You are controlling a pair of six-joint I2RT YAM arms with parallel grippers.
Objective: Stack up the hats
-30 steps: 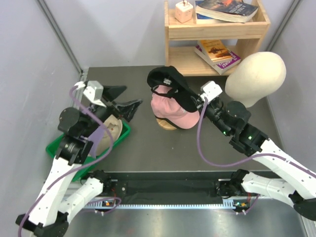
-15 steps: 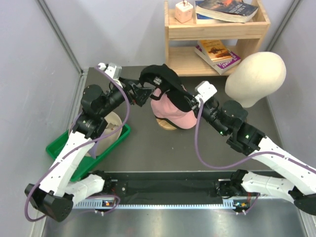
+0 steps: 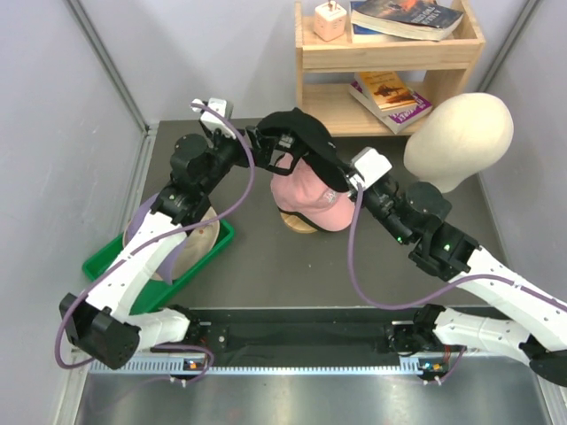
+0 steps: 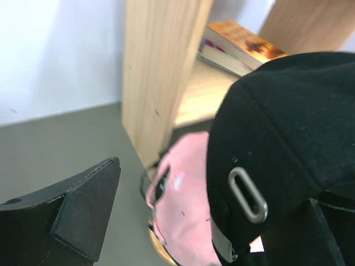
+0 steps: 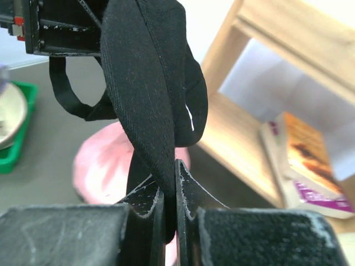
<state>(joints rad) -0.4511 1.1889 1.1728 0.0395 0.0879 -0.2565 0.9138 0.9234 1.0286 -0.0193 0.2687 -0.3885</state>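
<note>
1. Hats first: the black cap (image 3: 306, 146) hung in the air right over the pale pink cap (image 3: 306, 202), which sat on the wooden stand (image 3: 297, 223) in the middle of the bench (image 3: 266, 266).
2. The right jaws were clamped tight on a fold of the black cap's fabric. The wrist view showed cloth pinched flat between them, so that arm was carrying it.
3. The left jaws were spread as wide as they go, up at the back of the black cap by the strap and buckle (image 4: 248, 194), and weren't gripping anything.
4. My read on progress: the pink cap was the base of the stack, and the black one was lined up above it but not seated. I couldn't tell if the two were touching.
5. Left to do, I'd guess: settle the black cap, then deal with the green tray (image 3: 102, 266) on the left. At least one pale hat (image 3: 202, 232) was in it, half hidden behind the left arm, so I couldn't count them.
</note>
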